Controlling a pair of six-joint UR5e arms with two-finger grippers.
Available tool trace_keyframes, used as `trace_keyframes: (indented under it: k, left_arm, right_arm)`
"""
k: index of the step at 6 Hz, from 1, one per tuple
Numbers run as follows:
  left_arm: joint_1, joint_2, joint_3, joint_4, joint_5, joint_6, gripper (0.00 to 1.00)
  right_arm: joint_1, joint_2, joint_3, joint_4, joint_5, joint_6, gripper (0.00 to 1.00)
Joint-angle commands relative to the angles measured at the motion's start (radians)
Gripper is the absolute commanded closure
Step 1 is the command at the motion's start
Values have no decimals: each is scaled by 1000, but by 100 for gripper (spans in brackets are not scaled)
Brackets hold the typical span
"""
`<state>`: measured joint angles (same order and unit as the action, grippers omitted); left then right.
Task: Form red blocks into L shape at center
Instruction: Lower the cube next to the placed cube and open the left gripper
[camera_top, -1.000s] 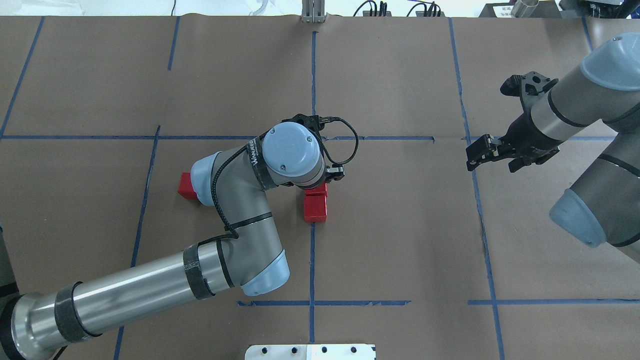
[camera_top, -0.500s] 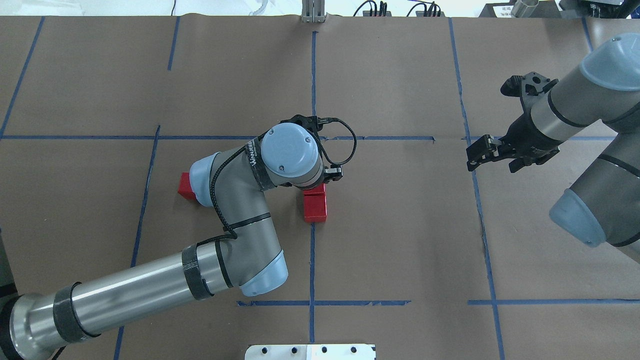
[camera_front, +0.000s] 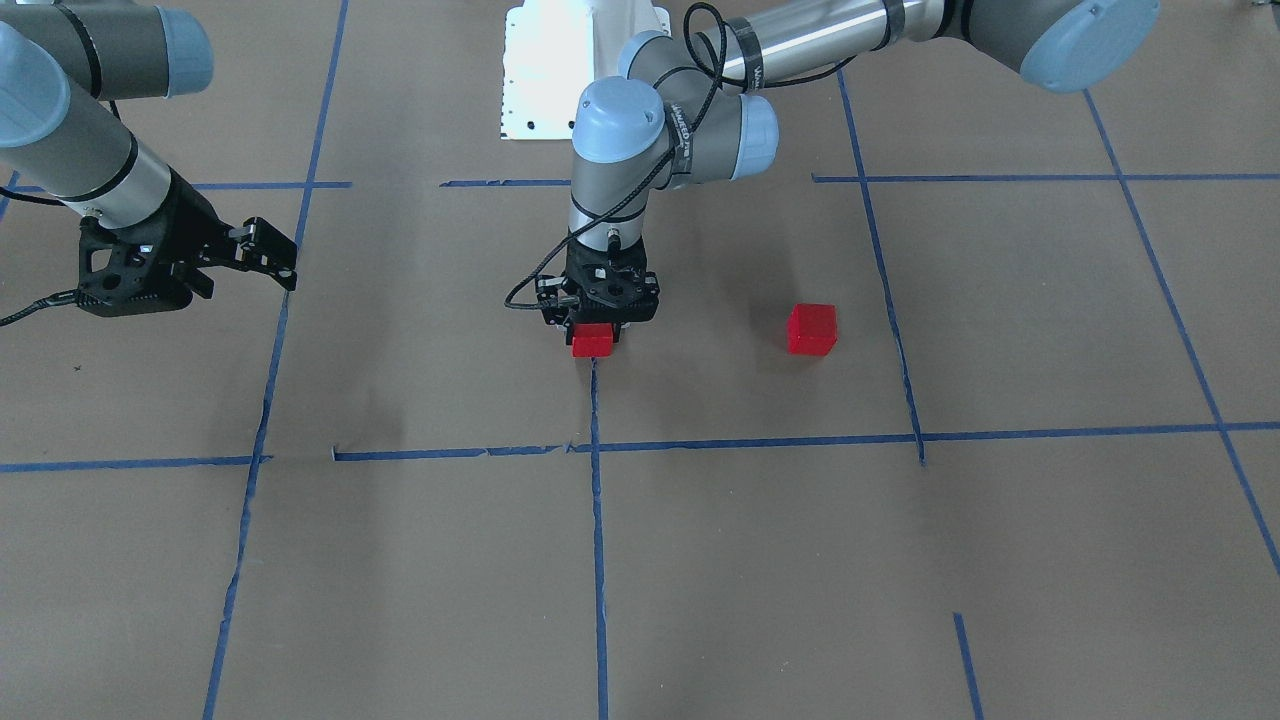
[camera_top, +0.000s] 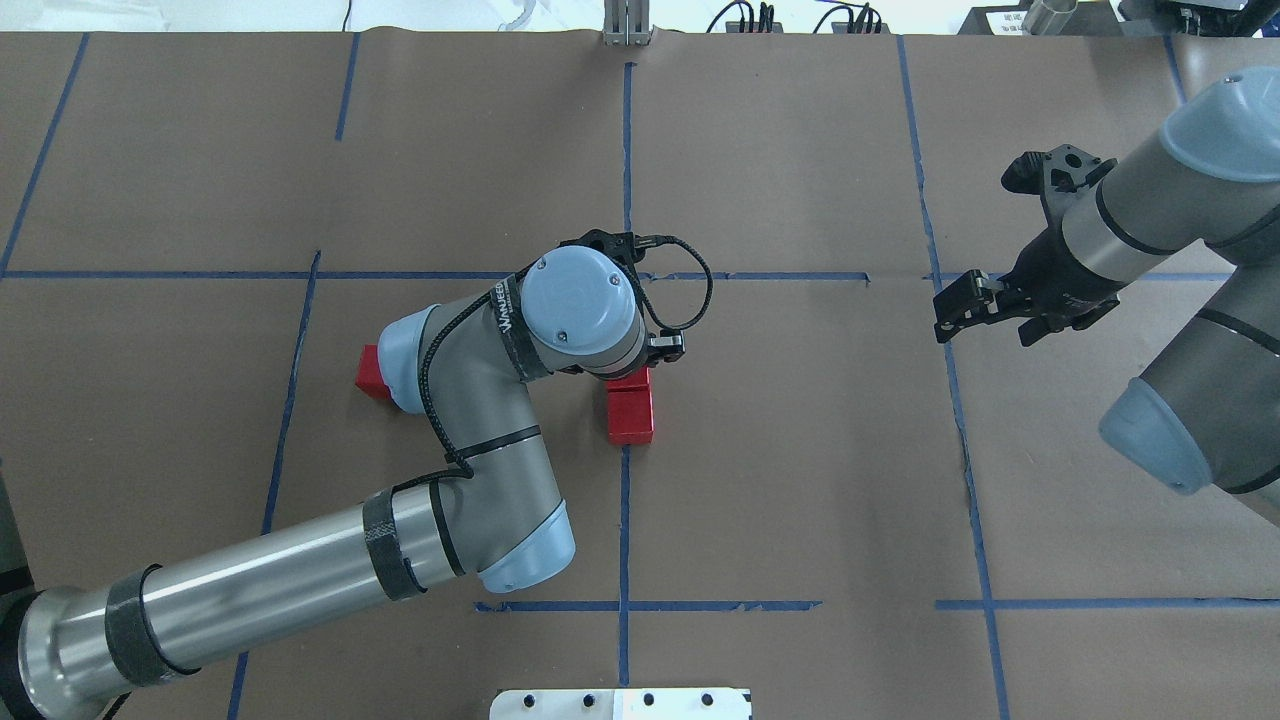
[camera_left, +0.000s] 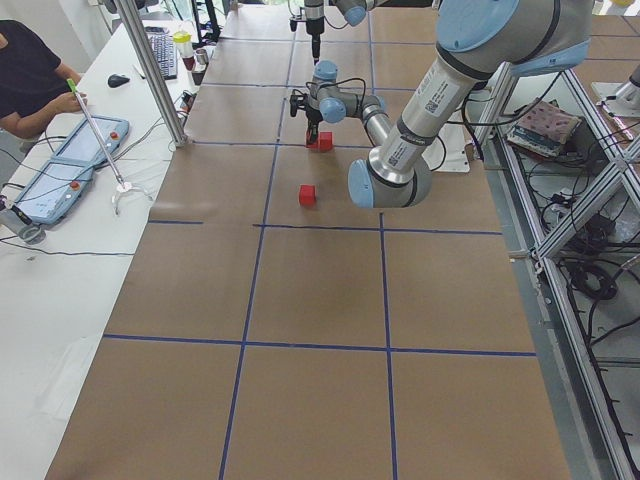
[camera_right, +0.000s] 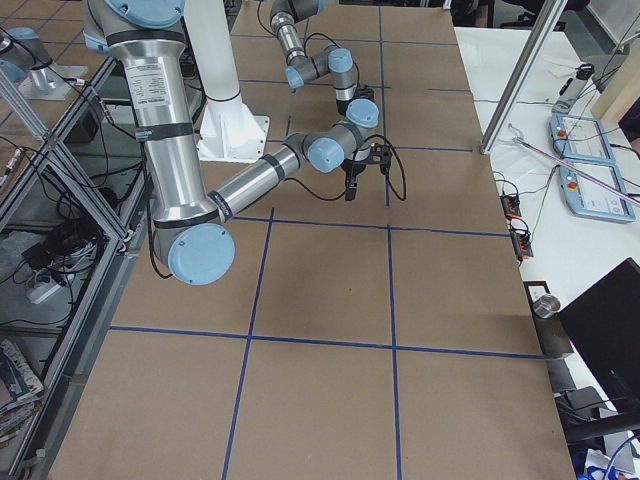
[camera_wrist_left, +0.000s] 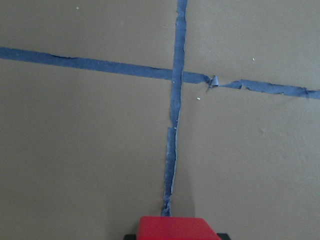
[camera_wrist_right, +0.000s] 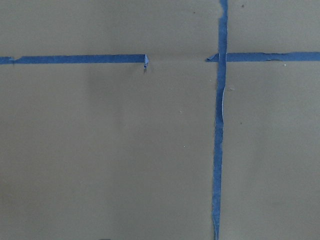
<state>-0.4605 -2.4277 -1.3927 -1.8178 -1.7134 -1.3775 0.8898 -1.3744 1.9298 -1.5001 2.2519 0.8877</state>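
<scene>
The red blocks (camera_front: 592, 342) lie in two places on the brown paper (camera_top: 800, 450). Farthest left we see the lone block (camera_front: 811, 330), well apart from the other two. From overhead the left arm (camera_top: 470, 430) covers part of it, and the arm's bulk lies over the paper between that block and the middle.

At the middle the other two sit in a row on the blue tape line (camera_top: 625, 520). The near block (camera_top: 630, 420) is closer to the white base plate (camera_top: 620, 703) at the near edge. The far block (camera_wrist_left: 172, 227) is just beyond it, and we can make out no gap between them. The left pincer (camera_front: 594, 322) points straight down and is closed on the far block, with a finger at each side. We cannot tell whether that block rests on the paper or hangs a little above it. A black cable (camera_top: 700, 290) loops off the wrist on its right.

Beyond the far block, bare paper runs to the cross line (camera_top: 780, 276). To the right, bare paper runs to the right tape line (camera_top: 960, 430). Over that line hangs the right pincer (camera_top: 950, 308), fingers parted and holding nothing, well apart from all three blocks.
</scene>
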Motion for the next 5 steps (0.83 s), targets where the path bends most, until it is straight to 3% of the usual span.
trace_keyframes:
  k: [1, 2, 3, 5]
  left_arm:
    - [2, -1, 0, 0, 0, 0, 35]
    - [2, 2, 0, -2, 0, 2, 16]
    - [2, 6, 0, 0, 2, 3, 4]
    - [-13, 10, -72, 2, -2, 3, 0]
  right_arm:
    - [0, 0, 0, 0, 0, -1, 0]
    - [0, 0, 0, 0, 2, -1, 0]
    - [0, 0, 0, 0, 2, -3, 0]
    - [0, 0, 3, 1, 2, -4, 0]
